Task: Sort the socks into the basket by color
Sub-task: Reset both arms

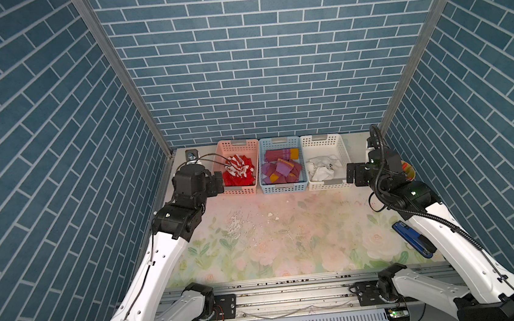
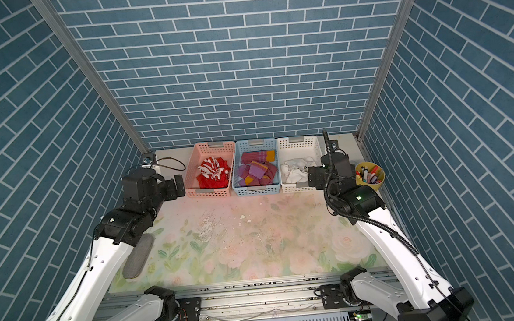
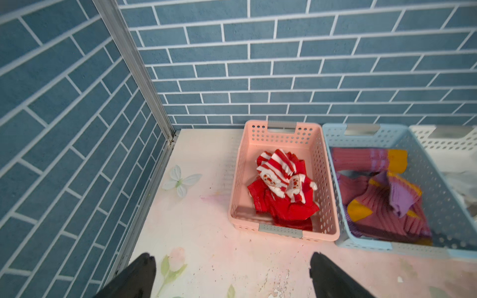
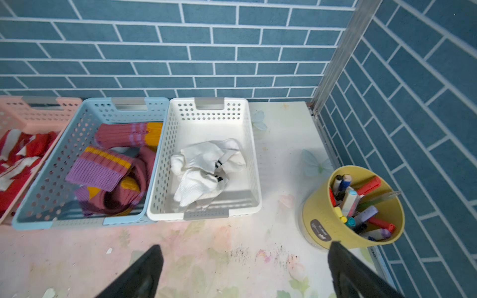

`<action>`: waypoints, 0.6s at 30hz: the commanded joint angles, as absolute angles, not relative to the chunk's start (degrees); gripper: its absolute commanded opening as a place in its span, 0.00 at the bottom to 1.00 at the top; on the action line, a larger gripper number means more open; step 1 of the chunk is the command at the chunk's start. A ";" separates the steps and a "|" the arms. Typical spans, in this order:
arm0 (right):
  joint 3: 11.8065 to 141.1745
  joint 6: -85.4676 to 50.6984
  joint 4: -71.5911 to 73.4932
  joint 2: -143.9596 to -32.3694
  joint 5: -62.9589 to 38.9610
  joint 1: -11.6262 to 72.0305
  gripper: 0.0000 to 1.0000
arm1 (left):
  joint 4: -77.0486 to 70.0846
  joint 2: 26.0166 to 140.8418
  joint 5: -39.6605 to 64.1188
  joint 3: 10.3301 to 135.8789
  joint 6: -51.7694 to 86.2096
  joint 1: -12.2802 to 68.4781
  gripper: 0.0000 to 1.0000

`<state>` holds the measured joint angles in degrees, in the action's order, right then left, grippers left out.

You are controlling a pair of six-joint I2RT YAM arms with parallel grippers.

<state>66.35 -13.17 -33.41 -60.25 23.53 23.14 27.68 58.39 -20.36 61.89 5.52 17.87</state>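
Three baskets stand side by side against the back wall. Red socks with white stripes and Santa faces (image 3: 281,191) lie in the pink basket (image 1: 238,145). Maroon-purple socks with orange patches (image 1: 282,168) fill the blue basket (image 1: 279,142). White socks with black cuff stripes (image 4: 206,170) lie in the white basket (image 1: 321,143). No sock shows on the floral table. My left gripper (image 3: 232,256) hovers open and empty by the pink basket's front left corner (image 1: 219,182). My right gripper (image 4: 245,246) stands open and empty at the white basket's front right corner (image 1: 350,174).
A yellow cup of markers (image 4: 361,206) stands at the back right, close to my right gripper. A blue stapler-like tool (image 1: 412,239) lies under the right arm. A grey oval pad (image 2: 138,257) lies under the left arm. Blue brick walls close in three sides.
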 commanded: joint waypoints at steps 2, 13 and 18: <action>66.89 -12.37 -33.40 -61.12 18.66 19.05 0.99 | 19.36 60.34 -28.02 52.16 0.06 17.43 1.00; 53.27 -7.14 -18.94 -57.94 13.66 13.54 0.99 | -13.10 66.71 -24.16 31.20 -0.77 9.49 1.00; 43.26 -2.09 -7.15 -55.90 13.54 11.61 0.99 | -22.07 73.79 -22.07 28.78 -2.18 8.35 1.00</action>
